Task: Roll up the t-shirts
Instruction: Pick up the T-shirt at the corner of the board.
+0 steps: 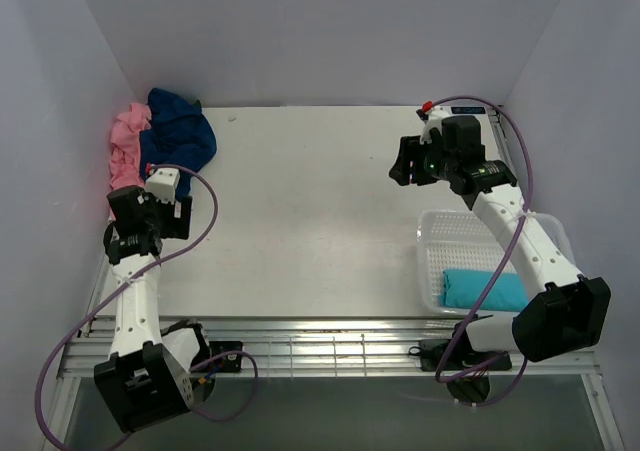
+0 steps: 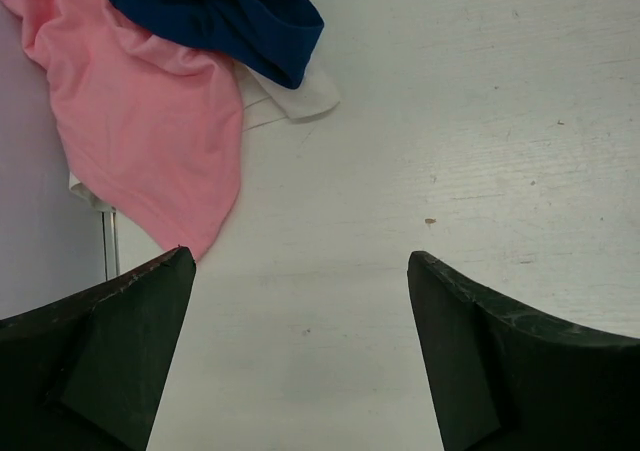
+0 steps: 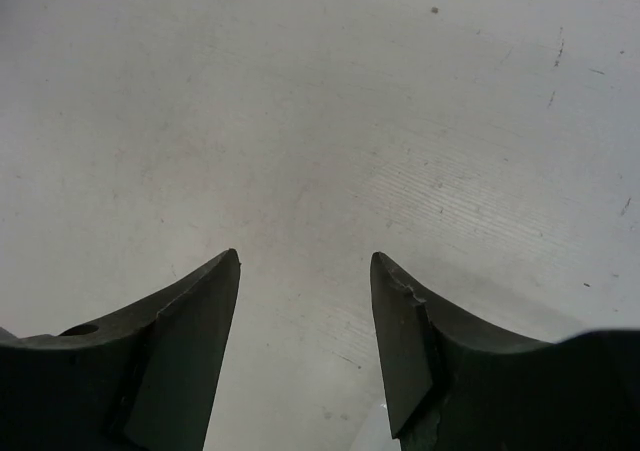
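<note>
A heap of t-shirts lies at the table's back left corner: a pink one (image 1: 124, 149) and a navy blue one (image 1: 182, 134). The left wrist view shows the pink tee (image 2: 150, 121), the navy tee (image 2: 215, 11) on top of it and a white tee's edge (image 2: 292, 98) under them. My left gripper (image 1: 148, 211) (image 2: 300, 263) is open and empty, just short of the pink tee's hem. My right gripper (image 1: 403, 162) (image 3: 305, 261) is open and empty over bare table at the back right. A teal tee (image 1: 487, 289) lies rolled in the basket. The dark green tee is out of view.
A white plastic mesh basket (image 1: 440, 226) stands at the front right, under the right arm. White walls close in the table on the left, back and right. A metal rail (image 1: 320, 346) runs along the near edge.
</note>
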`<state>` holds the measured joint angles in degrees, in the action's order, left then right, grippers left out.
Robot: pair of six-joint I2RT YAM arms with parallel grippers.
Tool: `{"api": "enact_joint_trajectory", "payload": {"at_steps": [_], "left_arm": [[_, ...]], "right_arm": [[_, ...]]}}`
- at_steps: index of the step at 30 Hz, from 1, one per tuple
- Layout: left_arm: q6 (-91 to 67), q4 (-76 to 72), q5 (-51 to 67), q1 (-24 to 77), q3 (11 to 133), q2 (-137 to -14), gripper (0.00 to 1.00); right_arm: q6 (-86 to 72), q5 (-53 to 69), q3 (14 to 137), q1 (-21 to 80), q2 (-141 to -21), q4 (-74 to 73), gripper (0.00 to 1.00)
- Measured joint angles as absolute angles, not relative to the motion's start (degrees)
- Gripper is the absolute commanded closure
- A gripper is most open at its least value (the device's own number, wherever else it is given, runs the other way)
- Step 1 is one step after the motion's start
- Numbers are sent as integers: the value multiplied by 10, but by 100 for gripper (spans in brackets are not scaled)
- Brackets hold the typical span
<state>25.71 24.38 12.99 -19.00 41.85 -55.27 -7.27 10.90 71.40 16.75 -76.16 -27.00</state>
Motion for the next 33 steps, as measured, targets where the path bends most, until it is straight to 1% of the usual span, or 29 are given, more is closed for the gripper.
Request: {"api": "enact_joint_trajectory", "payload": {"at_steps": [6,10,14,18,22,27,28,31,32,33], "left_arm": [[231,255,127,-190,441,-581,2],[235,277,131,-190,498,-637,2],[203,324,134,-190,627,-749,2],[168,329,126,-185,736,-875,2],[180,313,93,-152,768,-963,2],[207,301,25,-107,825,-1088,3],[210,298,5,-105,842,-1115,14],[211,289,-44,-109,884,-1178,41],[212,288,-52,-112,889,-1188,59],[212,285,-57,-113,889,-1192,70]], "right_arm": [[-73,109,704,167,-742,-268,34],[-73,114,703,167,-735,-257,32],[-76,120,702,168,-734,-236,33],[-85,120,674,168,-731,-196,34],[-91,120,624,168,-731,-154,35],[-102,123,634,167,-764,-135,36],[-103,123,643,167,-773,-134,36],[-105,124,657,168,-784,-133,37],[-105,124,658,168,-784,-133,37],[-106,125,658,168,-784,-132,36]]}}
